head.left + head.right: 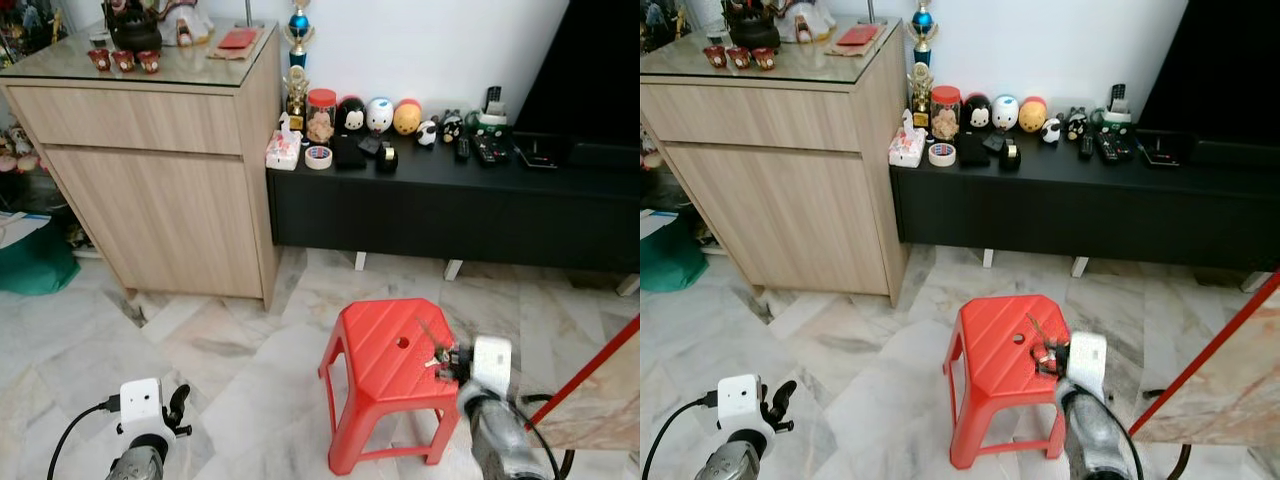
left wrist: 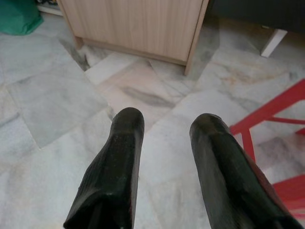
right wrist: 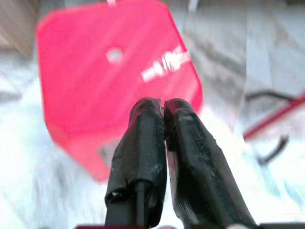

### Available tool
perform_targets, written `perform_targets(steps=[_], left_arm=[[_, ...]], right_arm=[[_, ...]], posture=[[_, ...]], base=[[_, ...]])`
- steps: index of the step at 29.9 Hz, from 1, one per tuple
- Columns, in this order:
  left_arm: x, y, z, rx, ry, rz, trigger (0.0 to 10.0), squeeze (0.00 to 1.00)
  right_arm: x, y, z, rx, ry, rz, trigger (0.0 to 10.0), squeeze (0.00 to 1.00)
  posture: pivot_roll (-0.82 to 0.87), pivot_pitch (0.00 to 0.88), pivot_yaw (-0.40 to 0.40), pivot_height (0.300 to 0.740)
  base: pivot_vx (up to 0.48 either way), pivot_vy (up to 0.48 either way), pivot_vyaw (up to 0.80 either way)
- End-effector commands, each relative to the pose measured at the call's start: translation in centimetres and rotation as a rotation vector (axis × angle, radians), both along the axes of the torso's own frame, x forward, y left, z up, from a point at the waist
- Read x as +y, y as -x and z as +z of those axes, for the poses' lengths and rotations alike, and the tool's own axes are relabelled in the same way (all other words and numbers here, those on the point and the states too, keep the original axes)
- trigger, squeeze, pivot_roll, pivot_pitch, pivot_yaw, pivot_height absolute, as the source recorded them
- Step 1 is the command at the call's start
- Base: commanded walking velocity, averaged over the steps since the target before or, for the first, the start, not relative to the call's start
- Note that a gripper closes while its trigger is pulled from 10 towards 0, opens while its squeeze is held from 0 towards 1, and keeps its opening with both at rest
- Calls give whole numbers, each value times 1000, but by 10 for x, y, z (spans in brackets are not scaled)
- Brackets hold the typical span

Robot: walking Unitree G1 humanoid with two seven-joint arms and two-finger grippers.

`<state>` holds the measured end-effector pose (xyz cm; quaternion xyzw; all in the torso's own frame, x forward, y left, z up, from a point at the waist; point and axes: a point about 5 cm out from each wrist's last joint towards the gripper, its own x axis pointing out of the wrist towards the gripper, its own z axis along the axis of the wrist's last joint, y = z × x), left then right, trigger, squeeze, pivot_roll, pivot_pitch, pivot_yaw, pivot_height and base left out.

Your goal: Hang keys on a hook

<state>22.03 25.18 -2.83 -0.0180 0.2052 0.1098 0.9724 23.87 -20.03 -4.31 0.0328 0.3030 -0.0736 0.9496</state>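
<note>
Looking down from the head camera, you see your right gripper [image 1: 447, 360] over the right side of the red stool [image 1: 385, 345], its black fingers [image 3: 143, 138] pressed together in the wrist view. The keys [image 1: 434, 352] lie beyond those fingertips, on the stool top beside its round hole [image 1: 402, 342]; the closed fingers do not pinch them. Your left gripper [image 2: 167, 124] hangs low over the marble floor [image 1: 230, 350], its two fingers spread apart around nothing. Beyond the stool stand a wooden cabinet [image 1: 150, 170] and a long black bench [image 1: 450, 200] carrying small figurines [image 1: 379, 115].
</note>
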Motion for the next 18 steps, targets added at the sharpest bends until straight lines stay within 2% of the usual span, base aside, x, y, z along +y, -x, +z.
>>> perform_targets(steps=[1, 4, 6, 7, 8, 13, 18], left_arm=[[-2, 6, -7, 48, 1, -11, 10000, 0], [-1, 9, -10, 73, 0, -8, 10000, 0], [-2, 14, -15, 110, 3, -13, 10000, 0], [-2, 14, -15, 110, 3, -13, 10000, 0], [-3, 19, -19, 146, -4, -22, 10000, 0], [-7, 31, -30, 230, 8, -25, 10000, 0], [-9, 37, -36, 283, 20, -28, 10000, 0]], right_arm=[[-4, 8, -6, 42, 9, -6, 10000, 0], [-2, 15, -12, 78, 3, -11, 10000, 0], [3, 29, -22, 147, -6, 5, 10000, 0], [3, 29, -22, 147, -6, 5, 10000, 0], [3, 40, -29, 203, -10, -3, 10000, 0], [7, 61, -42, 306, -23, -7, 10000, 0], [4, 65, -43, 315, -34, -17, 10000, 0]], posture=[[42, 0, -30, 740], [35, 0, -25, 740], [27, 0, -20, 740], [27, 0, -20, 740], [31, 0, -17, 740], [25, 0, -13, 740], [23, 0, -12, 740]], base=[[0, 0, 0], [0, 0, 0], [0, 0, 0], [0, 0, 0], [0, 0, 0], [0, 0, 0], [0, 0, 0]])
